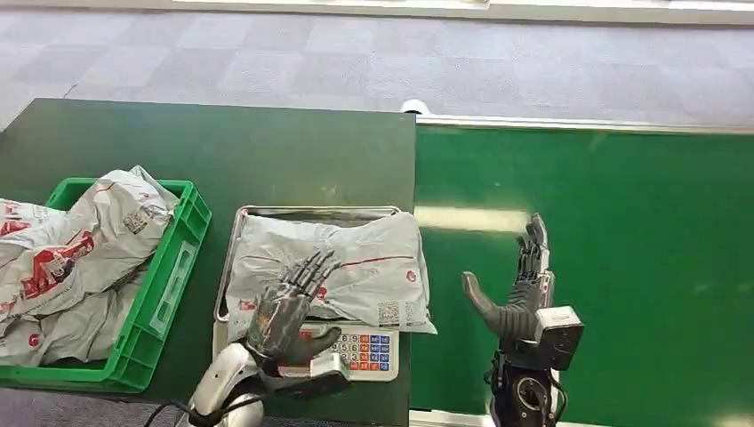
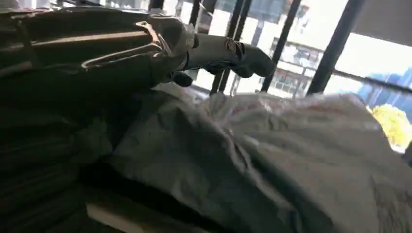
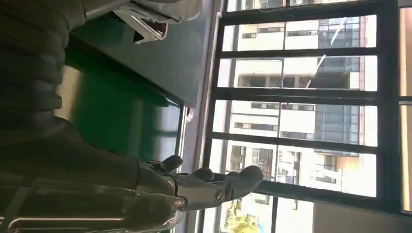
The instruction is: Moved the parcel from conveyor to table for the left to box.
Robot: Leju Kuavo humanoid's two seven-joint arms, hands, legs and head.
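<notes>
We see the grey parcel [image 1: 342,262] lying on the scale tray [image 1: 233,240] under our left hand [image 1: 289,307], whose fingers are spread, while our right hand [image 1: 520,294] hovers empty with fingers apart over the conveyor [image 1: 622,231] beside it.

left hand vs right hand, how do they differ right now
The left hand lies flat, fingers spread, over the grey parcel on the scale tray; the right hand stands on edge above the green conveyor, touching nothing. The left hand's fingers fan apart; the right hand's fingers stay together with the thumb out. Both are open and hold nothing.
</notes>
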